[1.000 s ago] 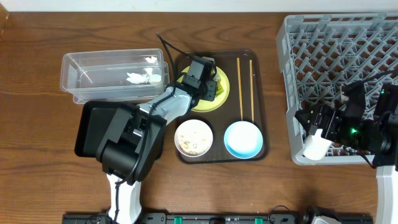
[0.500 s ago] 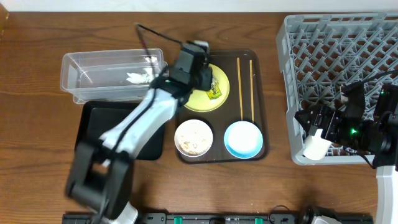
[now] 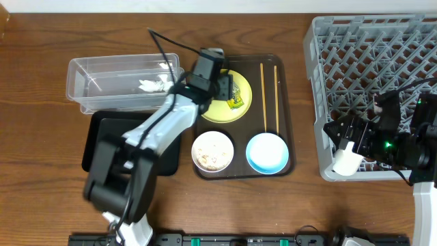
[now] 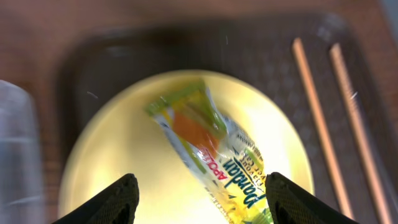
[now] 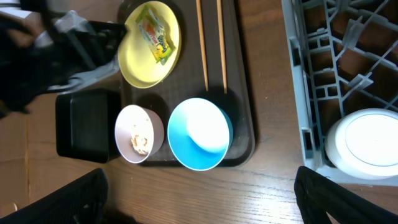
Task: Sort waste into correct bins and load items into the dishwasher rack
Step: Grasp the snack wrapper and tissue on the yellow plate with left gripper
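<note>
The left gripper [image 4: 202,186] hangs over the yellow plate [image 4: 118,149] at the back-left corner of the brown serving tray [image 3: 287,137], fingers [image 4: 121,200] spread either side of the snack wrapper [image 4: 208,146] lying loose on the plate, a stance suited to pinching it for disposal. The right gripper [image 5: 205,190], also spread wide and holding nothing, hovers at the front-left corner of the rack [image 3: 382,61], where the white cup [image 5: 372,146] sits inside. The clear tub [image 3: 102,76] holds the tissue [image 3: 154,85], the white bowl [image 3: 195,152] holds food scraps [image 3: 213,157], and the chopsticks [image 3: 262,96] lie along the tray's right edge.
</note>
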